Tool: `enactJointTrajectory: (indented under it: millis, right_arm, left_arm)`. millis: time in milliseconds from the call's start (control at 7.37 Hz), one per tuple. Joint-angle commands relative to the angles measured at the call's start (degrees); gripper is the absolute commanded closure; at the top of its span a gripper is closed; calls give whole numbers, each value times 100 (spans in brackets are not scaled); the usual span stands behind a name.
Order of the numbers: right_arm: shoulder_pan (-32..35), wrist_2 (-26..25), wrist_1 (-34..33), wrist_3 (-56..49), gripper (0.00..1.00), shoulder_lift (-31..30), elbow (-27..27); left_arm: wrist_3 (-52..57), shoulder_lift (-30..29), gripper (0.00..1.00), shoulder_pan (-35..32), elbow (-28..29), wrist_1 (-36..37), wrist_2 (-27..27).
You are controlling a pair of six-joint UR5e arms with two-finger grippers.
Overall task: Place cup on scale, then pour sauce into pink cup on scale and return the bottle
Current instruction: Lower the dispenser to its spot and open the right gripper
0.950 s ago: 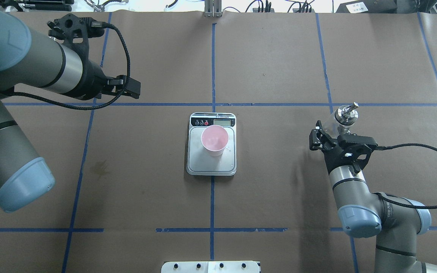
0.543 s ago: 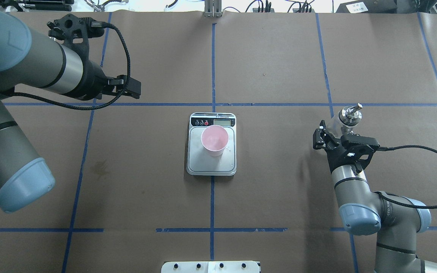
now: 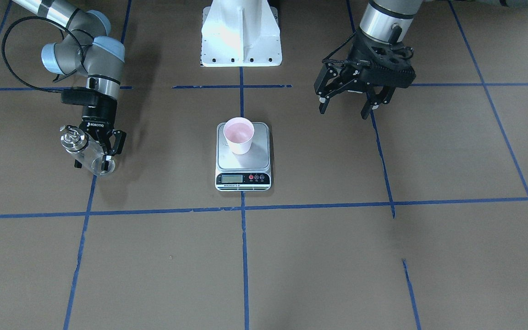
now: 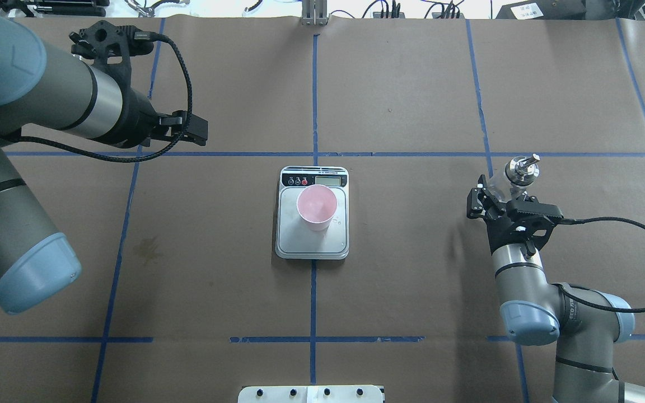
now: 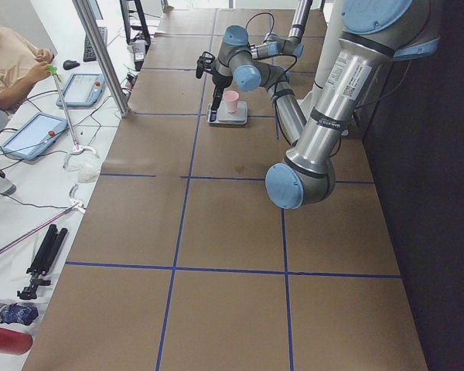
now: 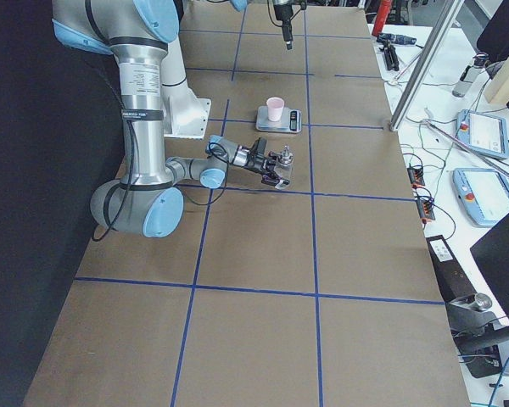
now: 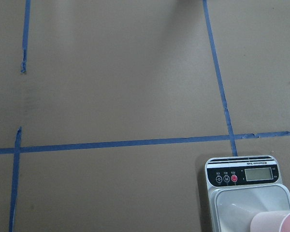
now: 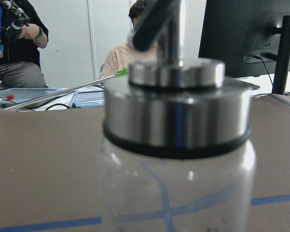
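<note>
The pale pink cup (image 4: 316, 206) stands upright on the silver scale (image 4: 312, 243) at the table's middle, also seen from the front as the cup (image 3: 239, 133) on the scale (image 3: 243, 179). My right gripper (image 4: 493, 193) is shut on the clear glass bottle (image 4: 518, 169), low over the table to the scale's right. The bottle (image 3: 78, 142) leans a little, and its metal cap fills the right wrist view (image 8: 176, 125). I cannot make out the sauce through the glass. My left gripper (image 3: 343, 110) hangs open and empty, high and back left of the scale.
The robot's white base plate (image 3: 241, 32) sits in front of the scale. Blue tape lines cross the brown paper, with a dark stain (image 4: 146, 249) front left. Beyond the far edge are tablets (image 5: 35, 135), cables and seated people (image 8: 19, 43).
My right gripper has moved a little to the right with the bottle, which now stands more upright. The left arm, cup and scale have not moved.
</note>
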Motion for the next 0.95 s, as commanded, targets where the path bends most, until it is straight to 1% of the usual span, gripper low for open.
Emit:
enactJointTrajectory:
  millis: [0, 136, 271, 407, 814]
  right_arm:
    - [-8, -25, 19, 2, 100, 14, -72]
    - [-8, -25, 19, 2, 100, 14, -63]
    - [-8, -25, 19, 2, 77, 14, -63]
    - [-8, -95, 19, 141, 1, 23, -80]
    - [-8, -104, 19, 125, 0, -3, -81]
  left_arm:
    - [0, 0, 1, 0, 0, 0, -7]
    - [0, 0, 1, 0, 0, 0, 2]
    - [0, 0, 1, 0, 0, 0, 2]
    - [0, 0, 1, 0, 0, 0, -7]
    - [0, 0, 1, 0, 0, 0, 2]
